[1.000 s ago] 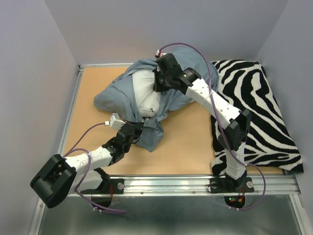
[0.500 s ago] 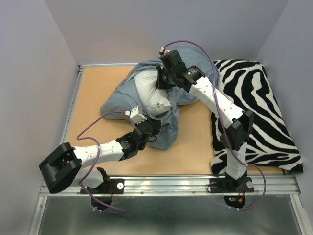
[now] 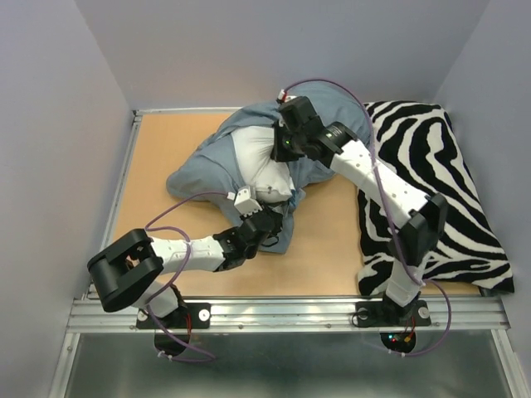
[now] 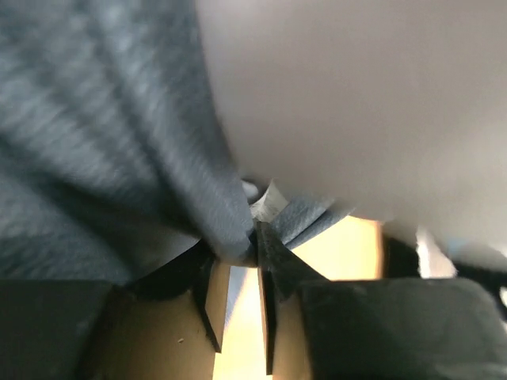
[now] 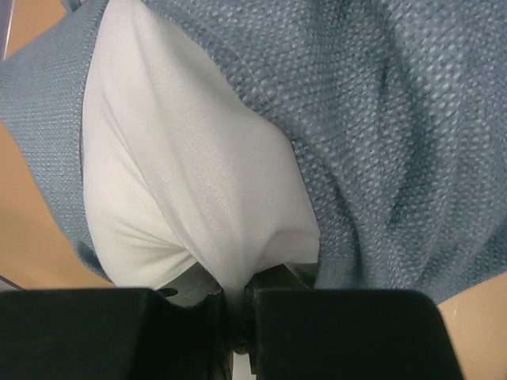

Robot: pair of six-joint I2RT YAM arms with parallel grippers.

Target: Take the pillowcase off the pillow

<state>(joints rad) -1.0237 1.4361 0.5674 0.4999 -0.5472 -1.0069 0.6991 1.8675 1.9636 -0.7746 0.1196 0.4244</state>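
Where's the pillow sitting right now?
In the top view the pillow lies mid-table toward the far edge, poking out of the pillowcase, left of the zebra-print cushion, pinched by the right gripper.

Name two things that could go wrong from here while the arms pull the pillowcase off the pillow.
1. The left gripper has its jaws slightly apart, with the pillowcase only at their tips, so the fabric may slip free.
2. The right gripper pinches just a small fold of the pillow, most of which sits inside the case. A pull could tear that pinch loose or drag the whole bundle.
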